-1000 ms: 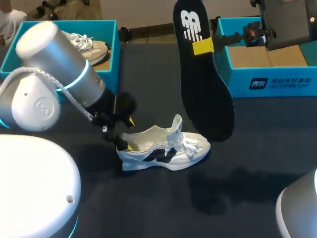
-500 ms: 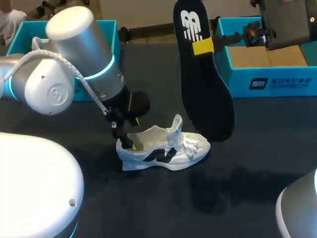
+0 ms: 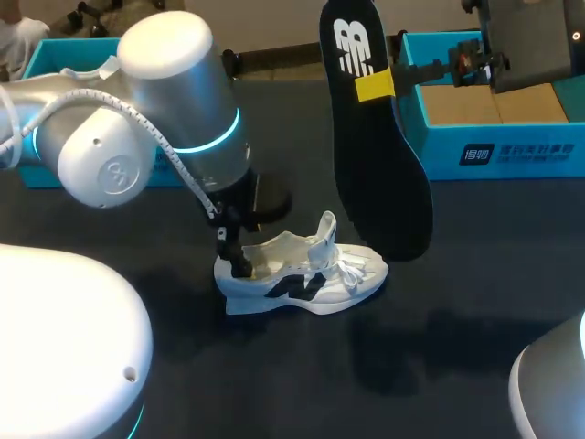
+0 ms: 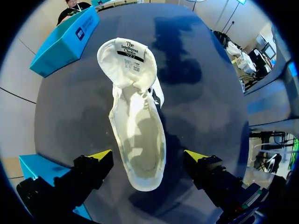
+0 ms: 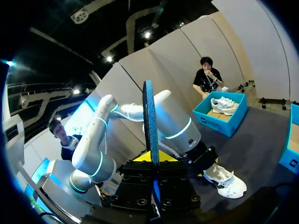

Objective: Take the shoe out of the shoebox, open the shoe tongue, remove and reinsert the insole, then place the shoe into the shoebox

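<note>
Straddling the heel of the white sneaker with the left tool: yellow-tipped fingers set wide apart, one to each side of the heel, neither seen touching it. Comes in over the sneaker from its heel side on the left arm, wrist pointing down.

Resting on the dark table, outside both boxes, upright on its sole, black marks along its flank, toe turned away from the left arm. Gapes open at the top, with the tongue pulled up and thrown forward over the laces, label side showing, and a pale inner floor laid bare from heel to toe.

Just behind the sneaker's toe, hanging on end above the table: black insole, broad end down, narrow end up with a white emblem. Clamped on the upper part of the insole from both faces, the right tool, reaching in from the sneaker's right; seen edge-on between the fingers in the right wrist view.

Farther beyond the sneaker, past the insole and to the right: open teal shoebox with a brown floor, right arm above it. Farthest, beyond the sneaker's heel side and behind the left arm: second teal shoebox, holding another pale sneaker.
</note>
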Available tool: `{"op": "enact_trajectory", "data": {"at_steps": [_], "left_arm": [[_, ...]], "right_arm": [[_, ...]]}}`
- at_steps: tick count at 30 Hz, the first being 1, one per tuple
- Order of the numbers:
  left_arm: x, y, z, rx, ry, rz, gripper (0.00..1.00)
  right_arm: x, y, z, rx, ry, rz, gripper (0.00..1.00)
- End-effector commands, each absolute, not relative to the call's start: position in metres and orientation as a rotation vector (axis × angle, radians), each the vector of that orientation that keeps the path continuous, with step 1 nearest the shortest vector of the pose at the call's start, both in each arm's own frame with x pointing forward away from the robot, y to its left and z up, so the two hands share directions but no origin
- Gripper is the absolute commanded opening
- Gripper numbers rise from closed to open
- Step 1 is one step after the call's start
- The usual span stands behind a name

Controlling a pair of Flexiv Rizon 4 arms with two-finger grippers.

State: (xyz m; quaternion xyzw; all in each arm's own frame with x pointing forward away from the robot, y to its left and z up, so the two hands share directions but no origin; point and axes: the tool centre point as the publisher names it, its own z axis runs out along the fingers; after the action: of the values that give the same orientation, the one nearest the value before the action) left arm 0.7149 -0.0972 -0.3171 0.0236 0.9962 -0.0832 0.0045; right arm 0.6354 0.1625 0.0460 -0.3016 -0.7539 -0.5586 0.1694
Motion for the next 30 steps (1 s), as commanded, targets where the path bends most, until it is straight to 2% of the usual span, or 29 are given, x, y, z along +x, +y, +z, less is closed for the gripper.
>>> {"op": "enact_trajectory", "data": {"at_steps": [1, 17, 30], "left_arm": [[0.713, -0.095, -0.317, 0.074, 3.117, -0.264, 1.00], [0.713, -0.095, -0.317, 0.074, 3.117, -0.264, 1.00], [0.760, -0.114, -0.329, 0.037, 3.138, -0.287, 1.00]], "right_arm": [[0.637, 0.166, 0.046, -0.860, -2.143, -1.584, 0.00], [0.637, 0.166, 0.046, -0.860, -2.143, -1.584, 0.00], [0.637, 0.166, 0.046, -0.860, -2.143, -1.584, 0.00]]}}
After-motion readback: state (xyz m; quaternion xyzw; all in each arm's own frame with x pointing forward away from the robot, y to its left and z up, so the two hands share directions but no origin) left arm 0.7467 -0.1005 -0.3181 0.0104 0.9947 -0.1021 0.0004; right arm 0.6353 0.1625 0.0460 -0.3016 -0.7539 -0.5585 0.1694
